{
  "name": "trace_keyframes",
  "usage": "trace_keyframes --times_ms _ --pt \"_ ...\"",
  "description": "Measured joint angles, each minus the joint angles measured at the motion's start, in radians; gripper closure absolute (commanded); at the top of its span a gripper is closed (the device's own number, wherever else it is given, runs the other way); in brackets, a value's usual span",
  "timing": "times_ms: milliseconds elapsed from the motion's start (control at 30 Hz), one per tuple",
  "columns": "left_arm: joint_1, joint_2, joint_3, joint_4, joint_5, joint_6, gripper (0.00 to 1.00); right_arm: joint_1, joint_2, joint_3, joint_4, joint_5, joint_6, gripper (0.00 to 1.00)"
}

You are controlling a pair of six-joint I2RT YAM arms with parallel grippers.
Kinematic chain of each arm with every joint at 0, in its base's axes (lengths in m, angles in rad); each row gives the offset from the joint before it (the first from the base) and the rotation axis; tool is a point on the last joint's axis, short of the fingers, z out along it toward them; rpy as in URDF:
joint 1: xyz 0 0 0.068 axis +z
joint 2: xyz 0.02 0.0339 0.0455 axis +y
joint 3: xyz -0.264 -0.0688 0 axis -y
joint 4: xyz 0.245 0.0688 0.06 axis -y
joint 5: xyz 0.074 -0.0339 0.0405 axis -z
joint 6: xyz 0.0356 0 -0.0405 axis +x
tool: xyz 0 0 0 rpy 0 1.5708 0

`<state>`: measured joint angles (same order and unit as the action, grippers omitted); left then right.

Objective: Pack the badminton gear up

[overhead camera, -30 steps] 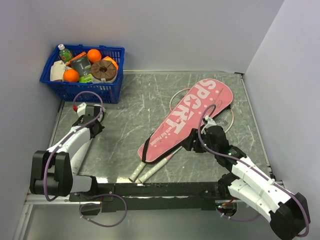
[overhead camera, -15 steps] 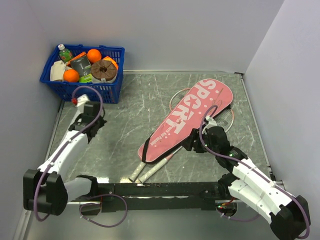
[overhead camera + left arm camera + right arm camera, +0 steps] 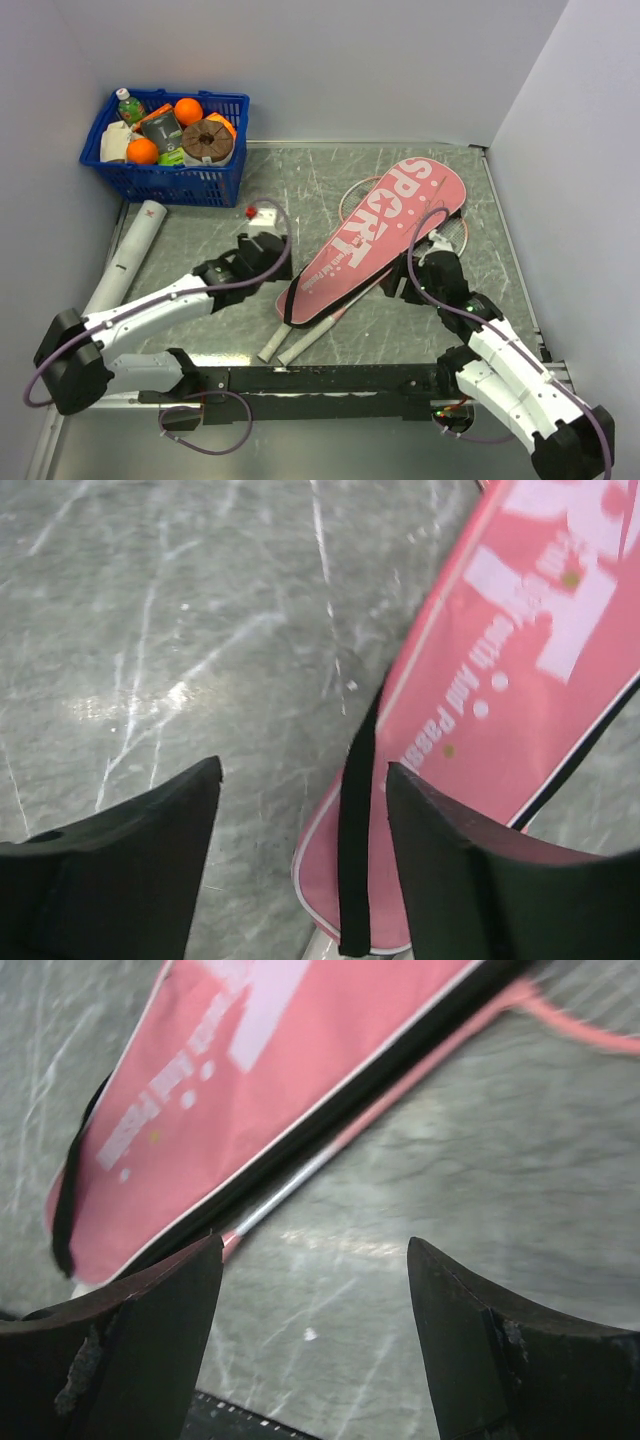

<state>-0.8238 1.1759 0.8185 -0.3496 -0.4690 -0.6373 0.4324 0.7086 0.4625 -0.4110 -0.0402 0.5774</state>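
Left gripper [image 3: 305,768], right gripper [image 3: 315,1243] gape empty by pink racket bag [image 3: 390,235].
Limp, light cloth; black strap [image 3: 352,860] looks graspable.

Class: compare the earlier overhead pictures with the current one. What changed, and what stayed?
The left arm swung right; the left claw now hangs open at the narrow end of the pink bag. The white tube, covered by that arm before, shows along the left edge. The right claw, bag, rackets and blue basket hardly moved.
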Motion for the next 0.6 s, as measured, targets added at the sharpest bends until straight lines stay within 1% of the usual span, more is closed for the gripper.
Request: trace_keyframes --times_ms 33,133,267,367,600 --pt "-0.027 0.010 0.000 0.005 -0.012 0.008 0.22 -0.016 -0.006 0.005 -0.013 0.010 -0.007 0.19" --pt "-0.138 0.097 0.018 0.020 -0.060 0.054 0.17 -0.082 -0.024 0.023 -0.058 0.027 -0.029 0.19" --pt "-0.230 0.245 0.057 0.068 -0.066 0.147 0.14 -0.132 -0.044 0.040 -0.106 0.034 -0.042 0.19" --pt "-0.263 0.332 0.091 0.113 -0.049 0.222 0.14 -0.139 -0.063 0.042 -0.129 0.039 -0.043 0.19" --pt "-0.309 0.427 0.177 0.185 -0.011 0.359 0.13 -0.144 -0.080 0.042 -0.146 0.040 -0.043 0.20"
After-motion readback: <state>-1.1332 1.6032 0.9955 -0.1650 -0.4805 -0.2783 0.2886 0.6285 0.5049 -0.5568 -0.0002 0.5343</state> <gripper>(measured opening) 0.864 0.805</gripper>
